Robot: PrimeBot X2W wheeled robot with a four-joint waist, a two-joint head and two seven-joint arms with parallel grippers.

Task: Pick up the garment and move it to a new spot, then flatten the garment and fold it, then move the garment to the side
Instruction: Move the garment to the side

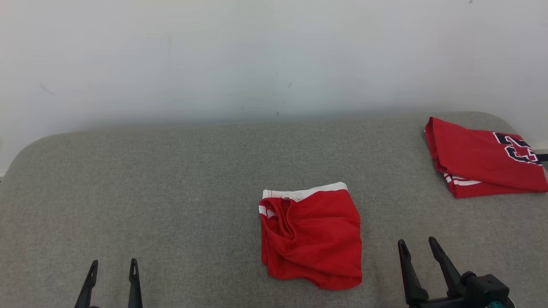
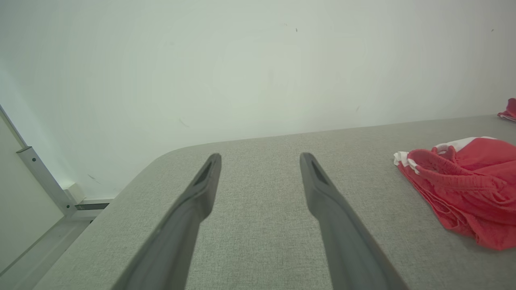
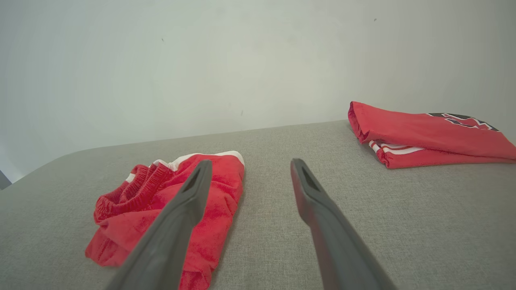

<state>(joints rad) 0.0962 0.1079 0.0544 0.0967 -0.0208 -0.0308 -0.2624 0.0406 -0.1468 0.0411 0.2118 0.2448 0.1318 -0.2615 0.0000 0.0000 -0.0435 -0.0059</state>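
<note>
**Folded garment (image 1: pixel 311 237) between two spread grippers**

A rumpled near-square of red knit with a white elastic waistband (image 1: pixel 317 191), it lies on the grey woven surface (image 1: pixel 171 192) just left of the right gripper (image 1: pixel 416 240) and well right of the left gripper (image 1: pixel 114 261). Both grippers stand parted, empty.

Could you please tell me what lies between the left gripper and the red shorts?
That stretch is bare: just grey table between the left gripper and the red shorts, as the head view shows.
</note>
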